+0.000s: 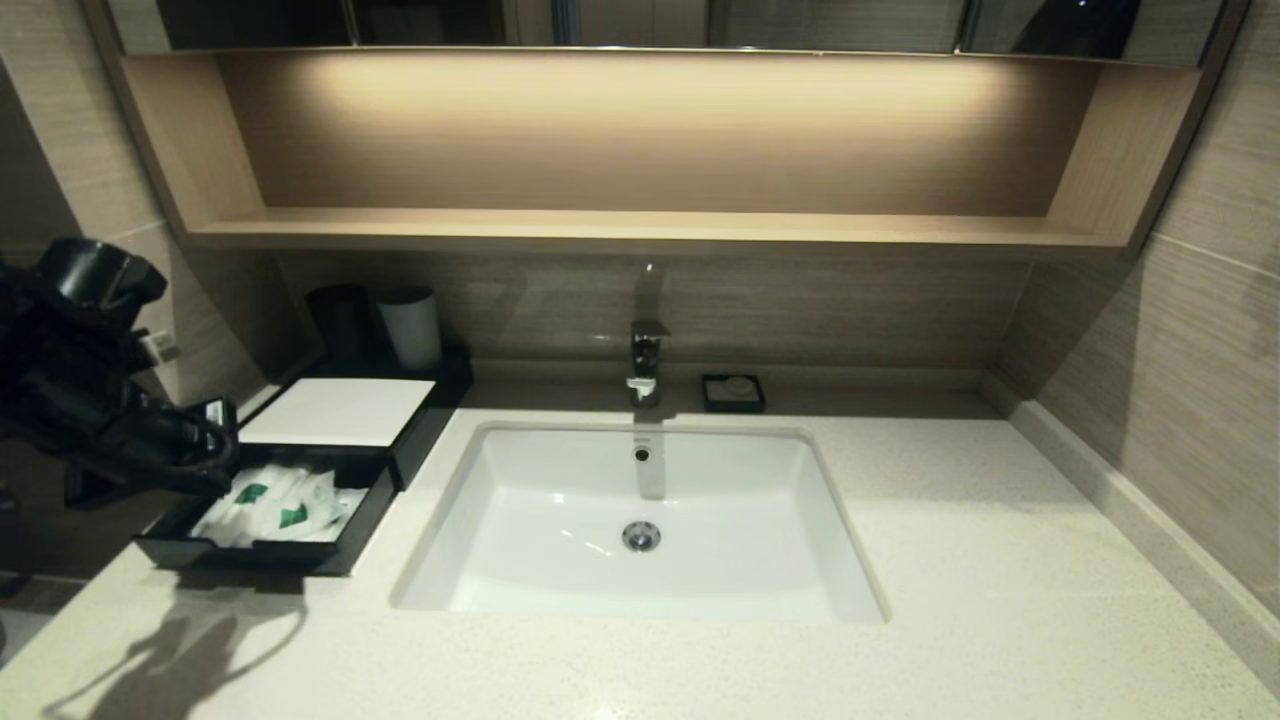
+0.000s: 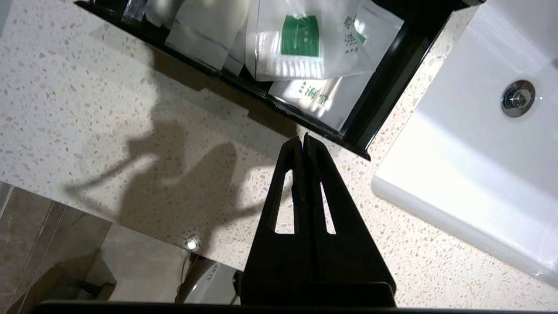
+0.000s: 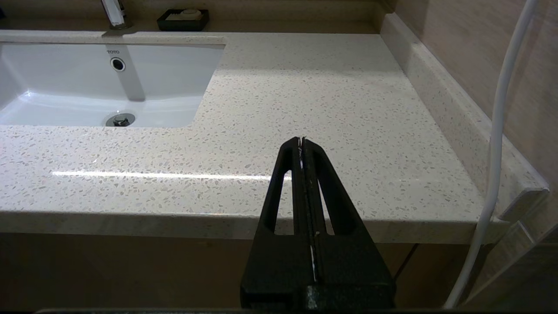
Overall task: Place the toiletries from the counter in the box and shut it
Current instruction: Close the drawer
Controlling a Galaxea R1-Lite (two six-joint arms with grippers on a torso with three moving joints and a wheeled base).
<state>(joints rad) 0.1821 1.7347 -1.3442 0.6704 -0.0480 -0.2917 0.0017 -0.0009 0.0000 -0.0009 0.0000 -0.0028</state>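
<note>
The black box (image 1: 340, 410) with its white top panel stands on the counter (image 1: 950, 560) at the left of the sink. Its black drawer (image 1: 260, 555) is pulled out toward me. Clear-wrapped white packets with green labels (image 1: 285, 505) lie inside it, and they also show in the left wrist view (image 2: 301, 43). My left gripper (image 1: 222, 462) hovers at the drawer's left side. In the left wrist view my left gripper (image 2: 303, 139) is shut and empty, above the counter just outside the drawer's front wall (image 2: 244, 83). My right gripper (image 3: 301, 140) is shut and empty, in front of the counter's front edge at the right.
The white sink (image 1: 640, 520) with a chrome tap (image 1: 645, 360) sits in the middle. A small dark soap dish (image 1: 733, 392) stands behind it. A dark cup (image 1: 340, 320) and a white cup (image 1: 410, 325) stand on the back part of the box. A wooden shelf (image 1: 640, 228) runs above.
</note>
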